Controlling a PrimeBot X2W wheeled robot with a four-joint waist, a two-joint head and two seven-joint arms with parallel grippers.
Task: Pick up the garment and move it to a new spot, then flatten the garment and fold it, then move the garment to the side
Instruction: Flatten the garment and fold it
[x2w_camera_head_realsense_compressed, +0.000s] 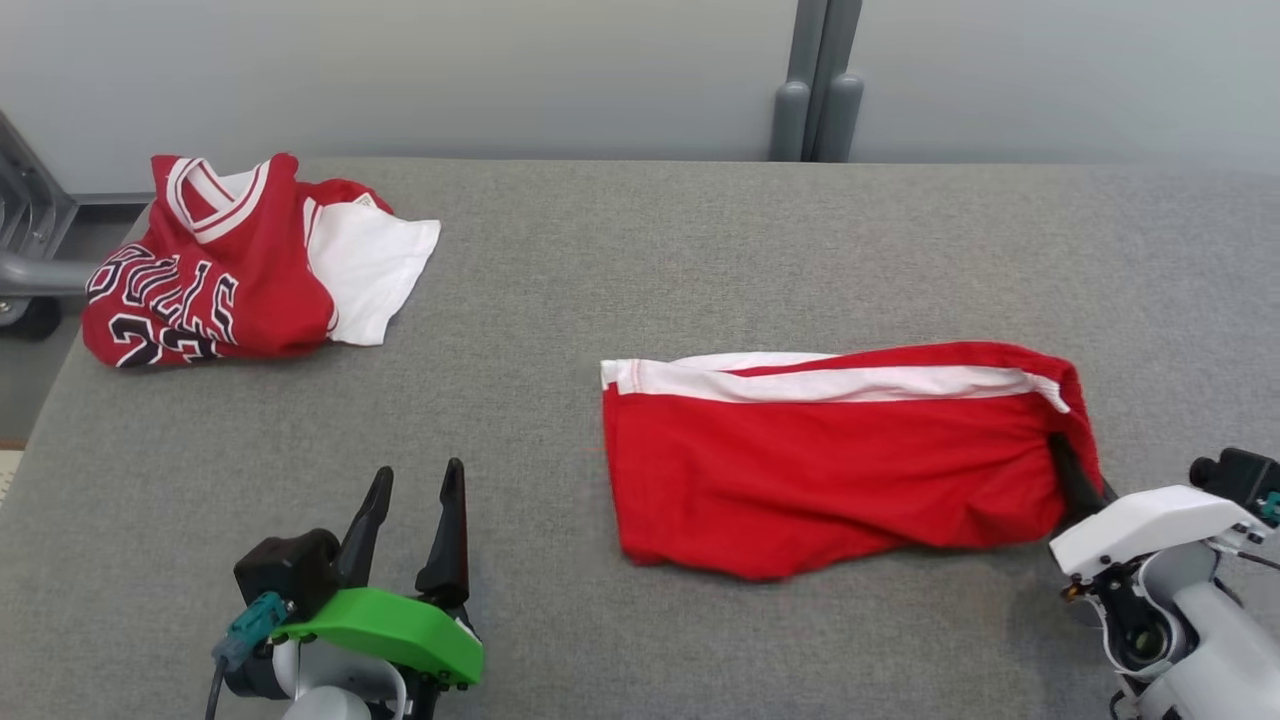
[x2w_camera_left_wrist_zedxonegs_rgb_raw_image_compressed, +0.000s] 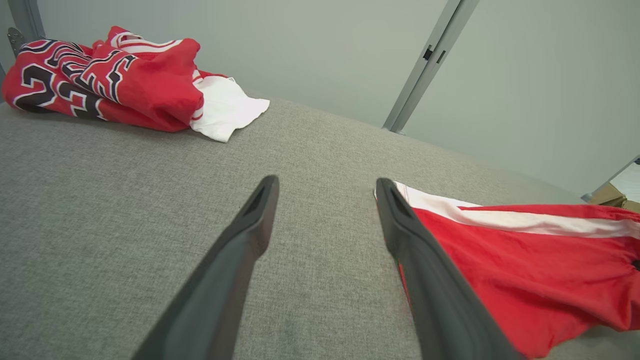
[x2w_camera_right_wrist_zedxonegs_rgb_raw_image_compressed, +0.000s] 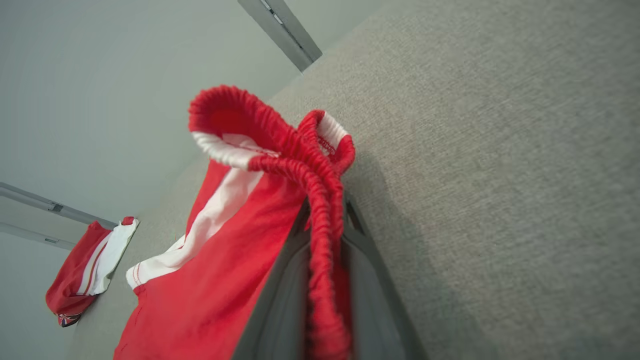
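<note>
The garment (x2w_camera_head_realsense_compressed: 820, 460) is a pair of red shorts with a white side stripe, lying folded on the grey table, right of centre. My right gripper (x2w_camera_head_realsense_compressed: 1068, 468) is shut on its elastic waistband at the right end; in the right wrist view the gathered waistband (x2w_camera_right_wrist_zedxonegs_rgb_raw_image_compressed: 320, 200) is pinched between the two dark fingers (x2w_camera_right_wrist_zedxonegs_rgb_raw_image_compressed: 280, 280). My left gripper (x2w_camera_head_realsense_compressed: 415, 505) stands open at the lower left, apart from the shorts. In the left wrist view its fingers (x2w_camera_left_wrist_zedxonegs_rgb_raw_image_compressed: 260, 210) are spread over bare table, with the shorts' (x2w_camera_left_wrist_zedxonegs_rgb_raw_image_compressed: 525, 255) left hem just past the right finger.
A crumpled red jersey (x2w_camera_head_realsense_compressed: 230, 265) with black lettering and a white part lies at the table's (x2w_camera_head_realsense_compressed: 640, 250) far left corner. A grey post (x2w_camera_head_realsense_compressed: 815, 90) stands behind the far edge against the pale wall. A metal frame (x2w_camera_head_realsense_compressed: 25, 240) is off the left edge.
</note>
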